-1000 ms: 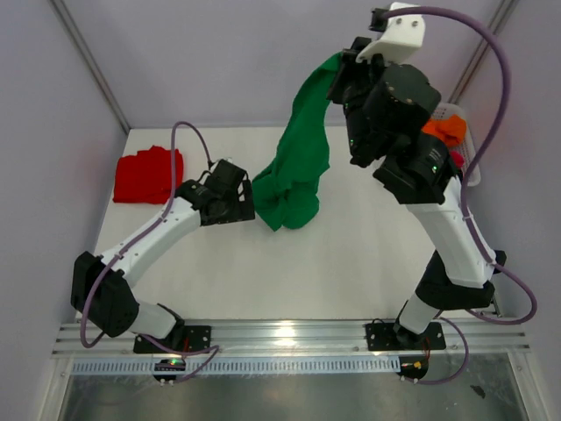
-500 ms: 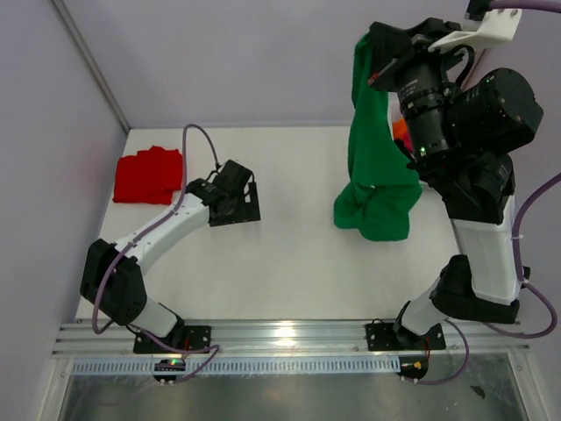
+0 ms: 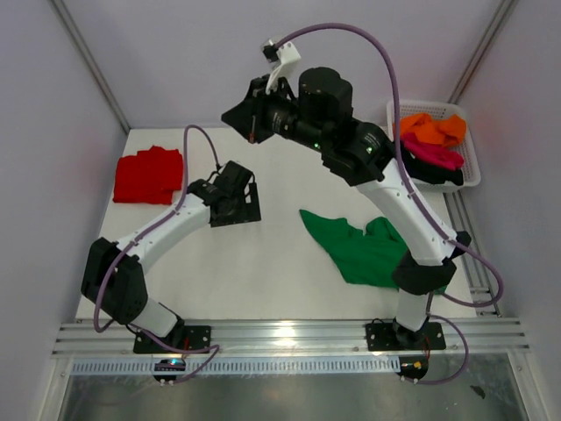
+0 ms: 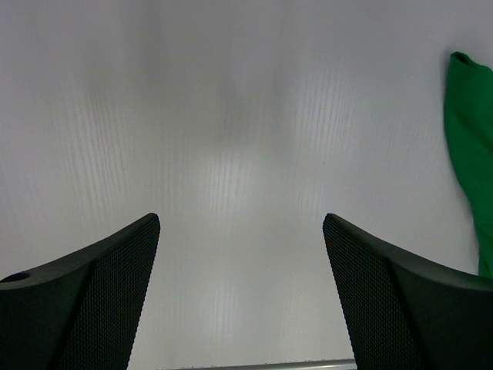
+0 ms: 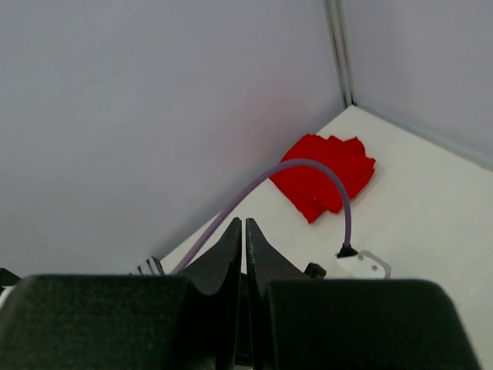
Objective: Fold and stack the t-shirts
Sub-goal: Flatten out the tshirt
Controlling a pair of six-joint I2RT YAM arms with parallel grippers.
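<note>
A bright green t-shirt (image 3: pixel 361 249) lies crumpled on the white table, right of centre; its edge shows at the right of the left wrist view (image 4: pixel 470 146). A red t-shirt (image 3: pixel 149 174) lies folded at the far left (image 5: pixel 327 173). My left gripper (image 3: pixel 238 198) hovers low over bare table left of the green shirt, open and empty (image 4: pixel 241 231). My right gripper (image 3: pixel 235 117) is raised high over the back of the table, pointing left, shut on nothing (image 5: pixel 244 231).
A white mesh basket (image 3: pixel 473 167) at the back right holds an orange shirt (image 3: pixel 434 130), a magenta one (image 3: pixel 434 151) and a black one (image 3: pixel 441 173). Walls close off the left, back and right. The left arm's purple cable (image 5: pixel 308 166) arcs in front of the right wrist camera.
The right gripper has let go of the green t-shirt, which dropped onto the table. The right arm swung from the right to the back left. The left arm barely moved.
</note>
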